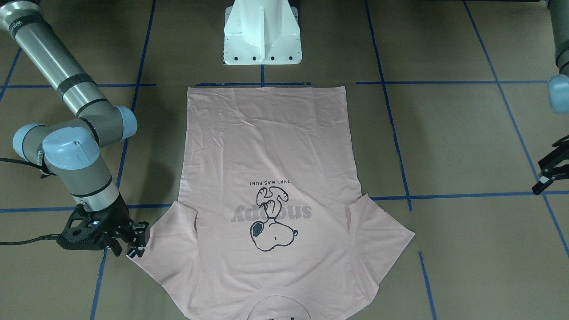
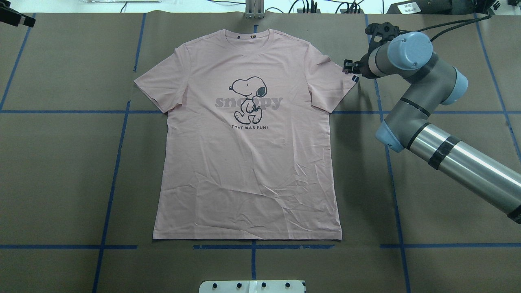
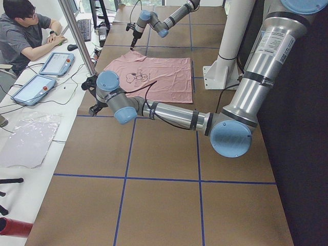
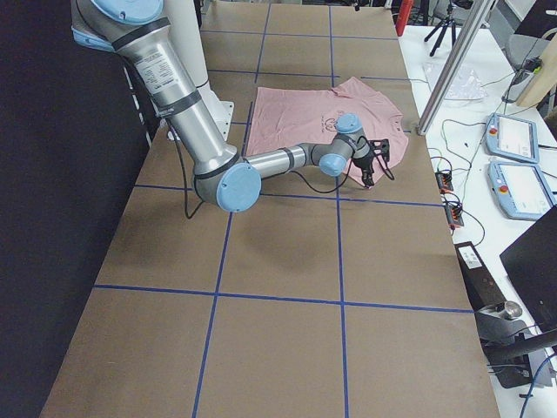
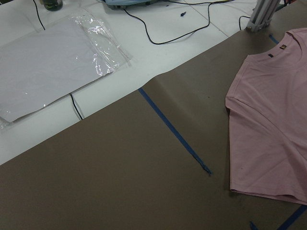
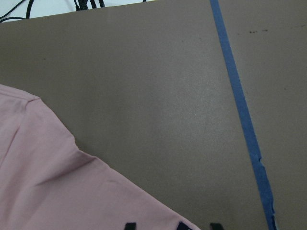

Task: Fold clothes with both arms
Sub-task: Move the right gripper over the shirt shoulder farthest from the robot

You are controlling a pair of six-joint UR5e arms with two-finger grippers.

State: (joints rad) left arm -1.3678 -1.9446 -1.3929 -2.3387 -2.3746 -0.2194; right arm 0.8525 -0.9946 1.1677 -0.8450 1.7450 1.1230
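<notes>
- The pale pink Snoopy T-shirt [image 2: 248, 162] lay flat and print-up on the worktop [image 2: 61, 183], straight out from the white pedestal [image 1: 262, 35]. Its hem was nearest the pedestal and its collar farthest.
- The right tool [image 1: 136, 240] sat at the sleeve tip [image 2: 334, 81], out from the pedestal on the robot's right, jaws spread and gripping nothing.
- Risk: closing there might pinch only the top layer or slip off the edge, so the sleeve would drop mid-fold.
- Risk: the left tool [image 1: 547, 175] hung well out on the pedestal's other side, far from its sleeve, so a one-sided lift would likely drag the shirt askew.
- The left tool was cut off at the frame edge, so I cannot tell whether it was clenched or released.
- Whether the right fingertips [image 6: 129, 225] touched the fabric was unclear.
</notes>
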